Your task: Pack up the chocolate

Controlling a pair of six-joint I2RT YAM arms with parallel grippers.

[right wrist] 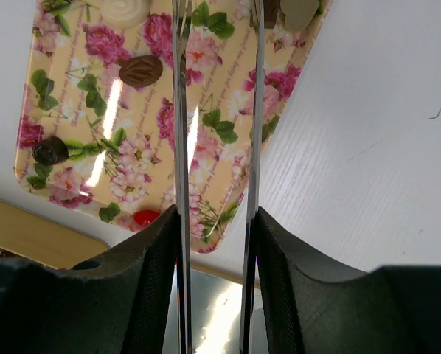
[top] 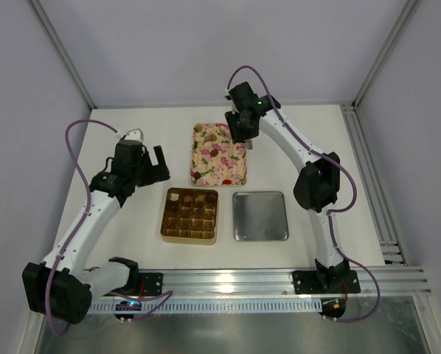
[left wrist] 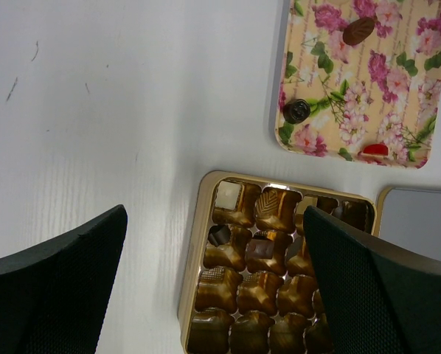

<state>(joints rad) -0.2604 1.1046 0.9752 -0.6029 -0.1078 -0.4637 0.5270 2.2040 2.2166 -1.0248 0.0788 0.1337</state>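
Chocolates lie loose on the pink flower-patterned tray [top: 219, 155]: a brown oval [right wrist: 141, 70], a dark round one [right wrist: 49, 150], a white one [right wrist: 124, 11] and a red one [right wrist: 145, 217]. The gold box [top: 190, 215] holds a few pieces, among them a cream one [left wrist: 228, 193] and a dark one [left wrist: 219, 234]. My left gripper [left wrist: 217, 295] is open and empty above the bare table, off the box's back left corner. My right gripper [right wrist: 217, 221] is shut on metal tongs [right wrist: 181, 110] over the tray's right edge. The tong arms stand apart with nothing visible between them; their tips are out of view.
A square silver lid [top: 260, 216] lies right of the box, and its corner shows in the left wrist view [left wrist: 419, 221]. Bare white table lies left of the box and right of the tray. Metal rails run along the near and right edges.
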